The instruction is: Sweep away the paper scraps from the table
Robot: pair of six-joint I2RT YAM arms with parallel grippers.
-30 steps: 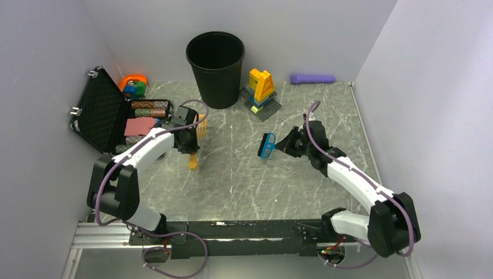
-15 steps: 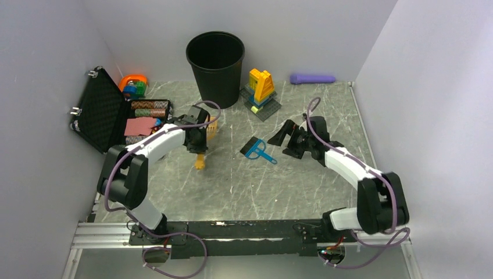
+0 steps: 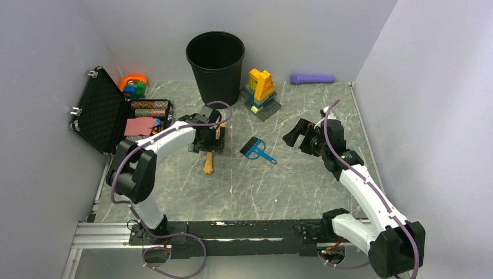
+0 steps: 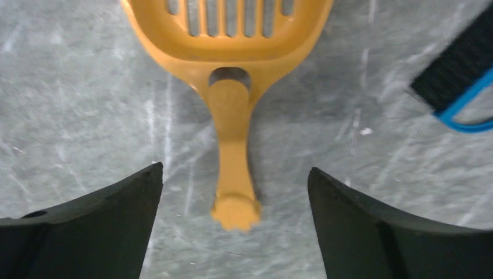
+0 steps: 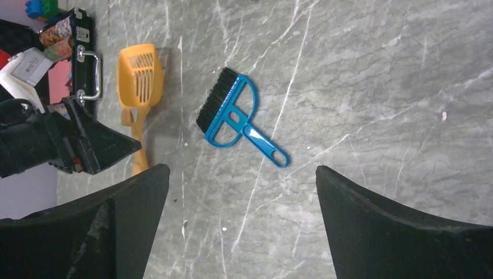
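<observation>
The left gripper hangs with its fingers spread wide over the handle of the orange slotted scoop, which lies flat on the table left of centre in the top view. A second ago those fingers were pinched on that handle; now they touch nothing. The right gripper is likewise spread and empty, lifted toward the right of the frame, well apart from the blue hand brush it carried a moment back. The brush now rests on the marble at centre, bristles toward the scoop. No paper scraps show anywhere on the grey surface. They are possibly inside the black bin at upper centre, though its dark interior gives nothing away. With both tools laid down, the sweeping looks finished.
</observation>
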